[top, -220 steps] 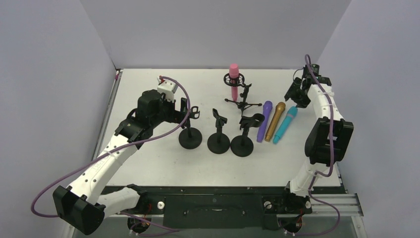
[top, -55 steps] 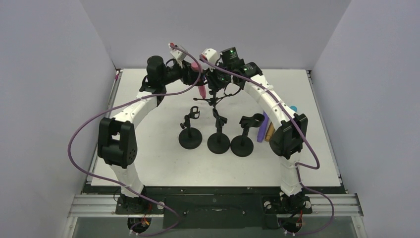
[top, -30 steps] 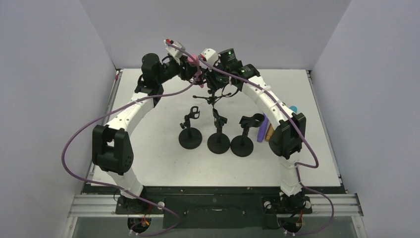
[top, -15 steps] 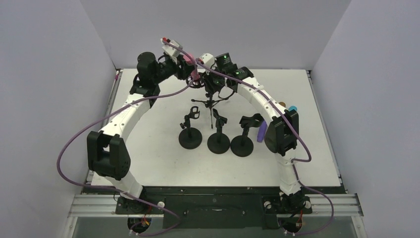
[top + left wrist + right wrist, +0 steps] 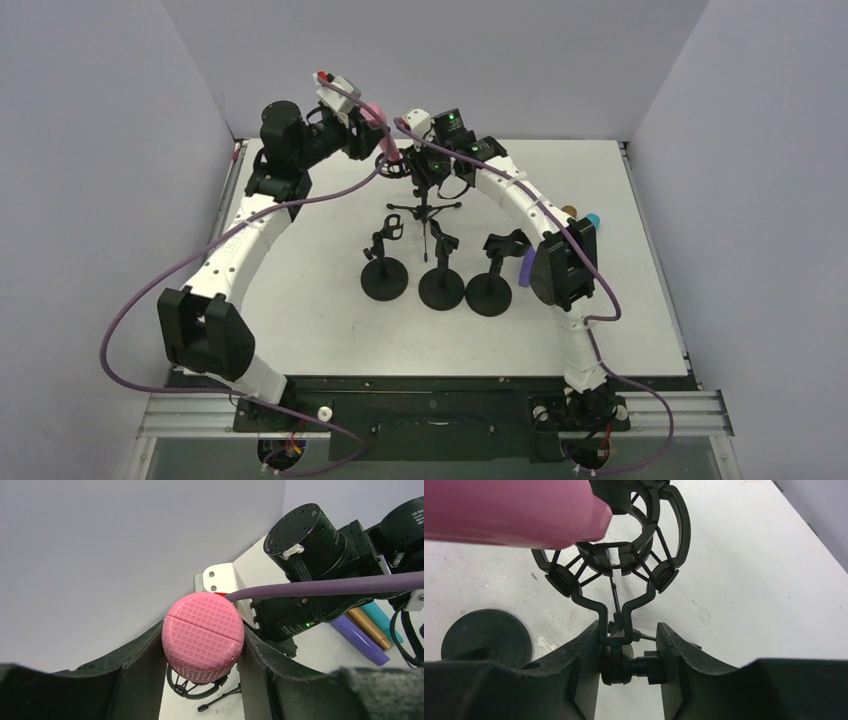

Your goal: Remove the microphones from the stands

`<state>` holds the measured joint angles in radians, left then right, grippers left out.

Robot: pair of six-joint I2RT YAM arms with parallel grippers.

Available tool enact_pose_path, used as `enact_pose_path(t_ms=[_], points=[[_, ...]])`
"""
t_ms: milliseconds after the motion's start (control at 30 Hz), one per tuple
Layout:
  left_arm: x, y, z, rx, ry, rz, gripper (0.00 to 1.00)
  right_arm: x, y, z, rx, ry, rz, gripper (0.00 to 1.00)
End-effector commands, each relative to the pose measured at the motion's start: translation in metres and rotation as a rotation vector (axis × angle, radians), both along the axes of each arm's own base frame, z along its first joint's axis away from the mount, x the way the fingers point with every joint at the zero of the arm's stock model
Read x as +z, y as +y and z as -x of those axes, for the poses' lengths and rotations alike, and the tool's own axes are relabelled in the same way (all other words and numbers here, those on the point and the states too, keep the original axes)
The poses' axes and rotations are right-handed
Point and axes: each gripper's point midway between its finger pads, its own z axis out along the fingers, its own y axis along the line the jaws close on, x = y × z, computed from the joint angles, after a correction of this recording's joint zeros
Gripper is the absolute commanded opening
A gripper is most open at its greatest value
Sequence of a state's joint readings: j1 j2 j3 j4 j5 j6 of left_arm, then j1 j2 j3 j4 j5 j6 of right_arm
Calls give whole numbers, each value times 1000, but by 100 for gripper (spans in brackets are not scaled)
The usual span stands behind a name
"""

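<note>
white table (image 5: 300, 300), pink microphone (image 5: 202, 647) in left end effector (image 5: 202, 630), near stand (image 5: 616, 605)

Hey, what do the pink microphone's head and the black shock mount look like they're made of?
The pink microphone has a matte head patterned with a fine square grid and a middle seam; painted metal mesh or plastic, I cannot tell. The shock mount seems matte black moulded plastic: thin rigid rings and struts.

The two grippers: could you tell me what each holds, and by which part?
Left gripper clamps the pink mesh-headed microphone by its grille head; right gripper clamps the black shock-mount stand at the pivot under its ring.
</note>
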<state>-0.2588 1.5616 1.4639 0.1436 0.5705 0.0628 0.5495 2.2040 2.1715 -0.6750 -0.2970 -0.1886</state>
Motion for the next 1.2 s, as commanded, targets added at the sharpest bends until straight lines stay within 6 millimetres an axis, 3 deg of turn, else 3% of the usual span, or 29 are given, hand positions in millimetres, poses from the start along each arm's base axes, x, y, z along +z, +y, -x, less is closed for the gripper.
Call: enact_pose_path(t_ms=[0, 167, 267, 467, 700, 833, 900, 967, 1033, 1167], points=[[51, 16, 15, 49, -99, 9, 0, 43, 8, -17, -11, -113, -86, 0], [62, 24, 20, 86, -112, 2, 0, 41, 8, -19, -38, -106, -92, 1], [61, 29, 21, 107, -91, -13, 0, 41, 7, -19, -48, -102, -97, 8], [70, 35, 31, 131, -97, -18, 0, 53, 5, -19, -70, -118, -111, 40], [91, 41, 45, 143, -139, -9, 0, 83, 5, -16, -93, -171, -137, 63], [101, 43, 52, 145, -154, 1, 0, 101, 1, -15, -114, -204, -147, 71], [107, 43, 55, 148, -158, 14, 0, 112, -4, -15, -134, -227, -149, 81], [113, 44, 58, 149, -162, 31, 0, 124, -12, -15, -169, -258, -144, 82], [121, 44, 61, 144, -159, 55, 0, 140, -24, -16, -215, -298, -134, 83], [137, 37, 70, 96, -140, 112, 0, 193, -49, -4, -284, -395, -167, 84]])
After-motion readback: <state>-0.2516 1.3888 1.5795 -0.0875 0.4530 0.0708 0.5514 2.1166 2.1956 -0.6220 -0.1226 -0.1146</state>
